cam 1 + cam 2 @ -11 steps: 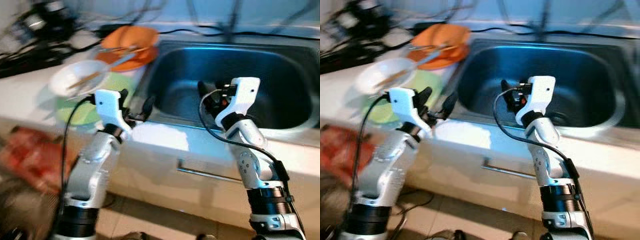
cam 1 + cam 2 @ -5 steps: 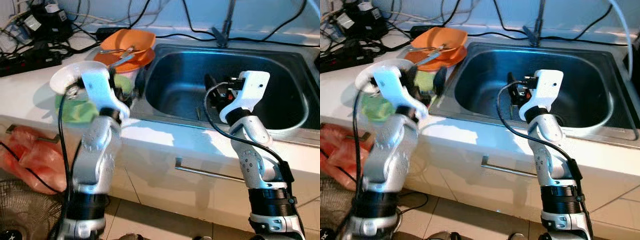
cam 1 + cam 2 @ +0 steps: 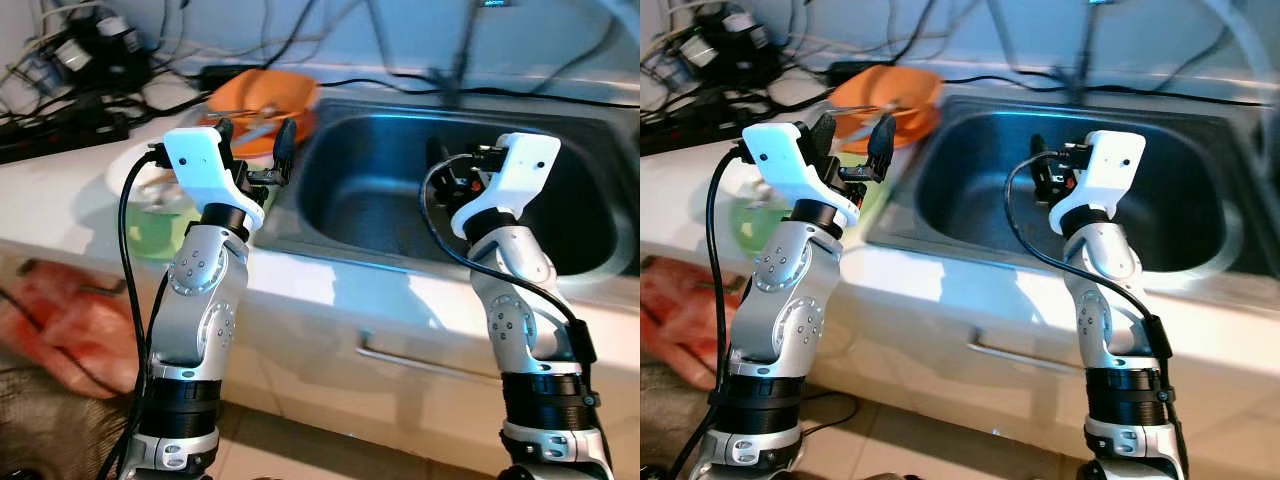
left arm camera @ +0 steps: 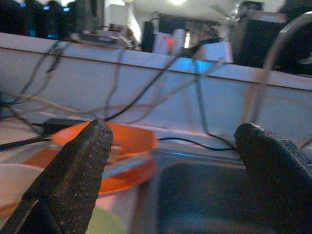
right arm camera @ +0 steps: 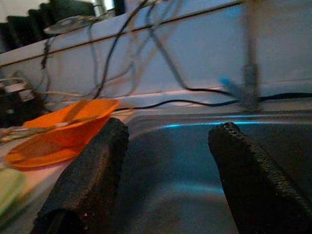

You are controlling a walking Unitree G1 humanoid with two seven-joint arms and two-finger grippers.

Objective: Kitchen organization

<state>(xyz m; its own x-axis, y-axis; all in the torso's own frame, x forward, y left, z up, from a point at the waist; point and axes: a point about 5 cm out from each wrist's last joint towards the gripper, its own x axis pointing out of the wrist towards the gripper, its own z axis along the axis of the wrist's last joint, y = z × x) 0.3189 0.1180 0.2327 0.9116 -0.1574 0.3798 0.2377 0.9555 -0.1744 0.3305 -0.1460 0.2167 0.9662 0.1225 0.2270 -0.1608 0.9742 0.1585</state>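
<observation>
Two stacked orange bowls [image 3: 262, 92] holding utensils sit on the counter at the sink's back left corner. In front of them are a white bowl [image 3: 138, 176] and a green plate [image 3: 160, 238]. My left gripper [image 3: 254, 148] is raised over the counter by the left rim of the steel sink [image 3: 395, 205]. It is open and holds nothing, and it points toward the orange bowls [image 4: 122, 141]. My right gripper [image 3: 447, 168] hovers above the sink basin [image 5: 180, 180], also open with nothing between its fingers [image 5: 92, 180].
Power strips and tangled cables [image 3: 80, 70] crowd the counter's back left. A faucet stem [image 3: 462, 55] rises behind the sink. A red plastic bag [image 3: 60, 320] hangs by the cabinet at lower left. A drawer handle [image 3: 420, 365] runs below the counter edge.
My left gripper has risen from the counter's front edge to beside the sink's left rim, toward the orange bowls. The right arm has risen a little. The camera has shifted.
</observation>
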